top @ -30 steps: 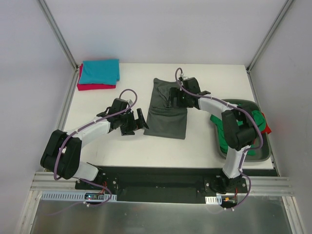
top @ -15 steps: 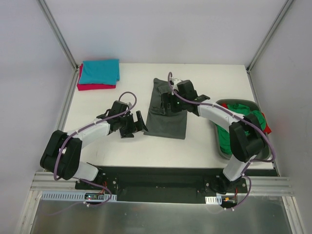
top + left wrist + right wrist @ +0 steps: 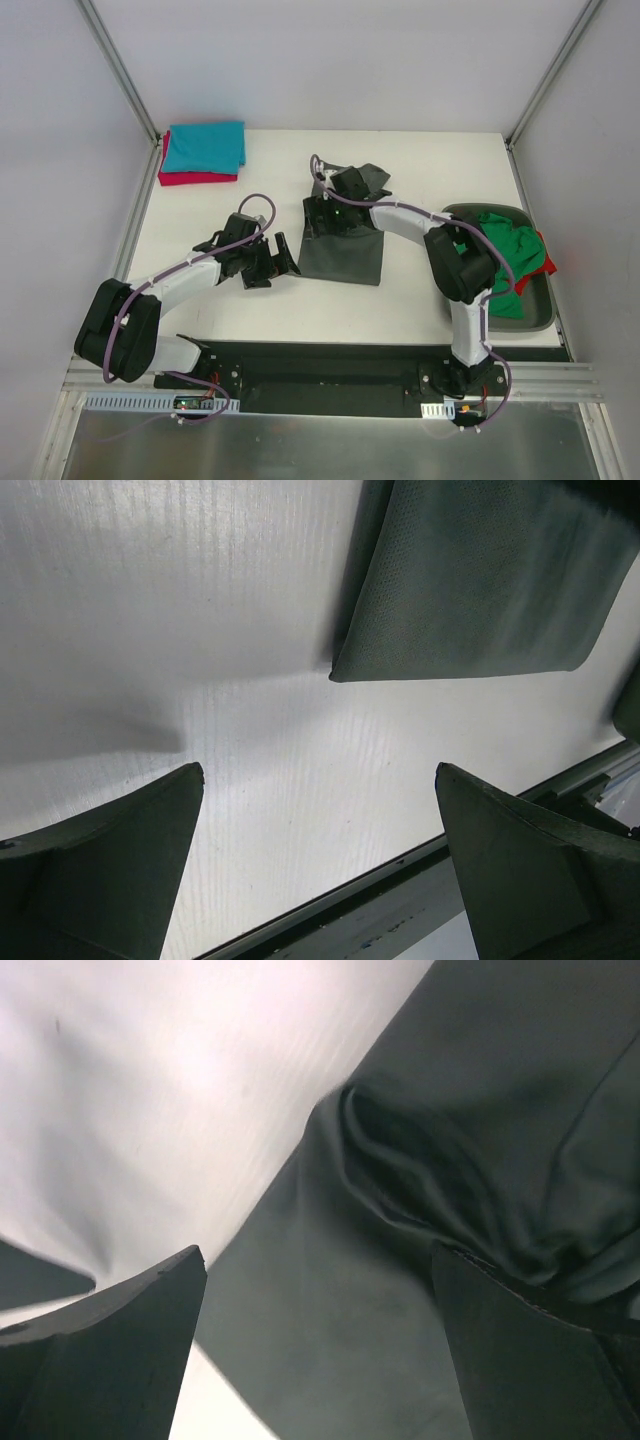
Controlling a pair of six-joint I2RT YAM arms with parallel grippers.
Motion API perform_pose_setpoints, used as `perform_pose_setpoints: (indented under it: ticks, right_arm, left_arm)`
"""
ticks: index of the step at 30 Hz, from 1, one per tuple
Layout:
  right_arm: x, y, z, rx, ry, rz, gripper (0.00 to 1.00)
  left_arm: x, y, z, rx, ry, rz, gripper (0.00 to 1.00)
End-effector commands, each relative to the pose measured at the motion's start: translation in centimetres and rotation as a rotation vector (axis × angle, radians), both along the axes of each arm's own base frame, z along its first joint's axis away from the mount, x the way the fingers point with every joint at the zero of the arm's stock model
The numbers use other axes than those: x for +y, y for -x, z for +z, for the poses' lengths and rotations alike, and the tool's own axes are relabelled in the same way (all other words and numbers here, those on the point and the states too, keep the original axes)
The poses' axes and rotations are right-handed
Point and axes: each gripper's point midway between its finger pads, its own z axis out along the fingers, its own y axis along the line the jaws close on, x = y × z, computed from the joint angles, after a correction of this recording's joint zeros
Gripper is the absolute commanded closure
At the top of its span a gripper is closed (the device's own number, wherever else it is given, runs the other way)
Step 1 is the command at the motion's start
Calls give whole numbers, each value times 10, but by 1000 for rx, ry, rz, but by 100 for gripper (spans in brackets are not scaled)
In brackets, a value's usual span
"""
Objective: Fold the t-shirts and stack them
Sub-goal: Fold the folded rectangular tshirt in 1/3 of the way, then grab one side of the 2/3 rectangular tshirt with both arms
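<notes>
Top external view: the dark grey t-shirt [image 3: 345, 250] lies on the white table [image 3: 430, 190], partly folded, with its far end rumpled. The right gripper [image 3: 322, 212] hangs over the shirt's left edge, jaws spread wide and holding nothing. Seen from the right wrist, dark cloth fills the space between its fingers, with a bunched fold just ahead and bare table off to the left finger's side. The left gripper [image 3: 280, 255] sits low just beside the shirt's near left corner, jaws equally wide and empty. From the left wrist, that corner lies ahead of the fingers, apart from them, with bare table between. A folded teal t-shirt [image 3: 205, 147] rests on a crimson-pink t-shirt [image 3: 195, 179], well away from the left gripper. A green t-shirt [image 3: 505, 255] and a red t-shirt [image 3: 543, 262] are heaped in a dark grey tub [image 3: 530, 315], well to the right of the right gripper.
</notes>
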Motion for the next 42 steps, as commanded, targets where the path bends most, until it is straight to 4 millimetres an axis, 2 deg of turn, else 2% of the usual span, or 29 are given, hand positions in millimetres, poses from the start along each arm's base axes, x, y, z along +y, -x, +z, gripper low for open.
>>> perform_pose_setpoints:
  ticks: [1,3,6,9,13,16,18,21,24,28,33,37,42]
  right_arm:
    - [0,-57,21,-90,-8,-81,4]
    - [-3,-70,17,-106,17,-67,4]
    - [-5,-79,17,-97,49,-58,4]
    - [-12,-82,35,-136,71,-48,4]
    - [-31,-72,87,-238,72,-67,4]
    - [-65,-41,92,-255,124,-95,4]
    - [-88,-16,87,-247,136,-141,4]
    - [-118,27,65,-180,139,-217,4]
    - [-138,66,43,-121,99,-281,4]
    - [-150,99,28,-77,30,-330,4]
    - [-164,117,19,-63,3,-395,4]
    - [-171,123,15,-66,2,-424,4]
    - [-172,126,8,-45,13,-425,4]
  left_arm:
    - [1,-3,5,-24,8,16,1]
    - [2,-2,4,-23,5,14,1]
    - [2,-2,3,-20,2,17,1]
    - [2,-5,5,-25,3,21,1]
    - [-3,-16,9,-34,11,29,2]
    - [-9,-26,11,-31,25,35,9]
    - [-9,-32,7,-31,1,58,14]
    - [-9,-40,-2,-31,-51,71,19]
    - [-14,-43,-14,0,-73,65,26]
    - [-27,-45,-24,35,-74,27,35]
    - [-44,-37,-31,72,-59,-26,52]
    - [-38,-30,-40,86,-100,-6,59]
    - [-35,-28,-48,106,-126,4,77]
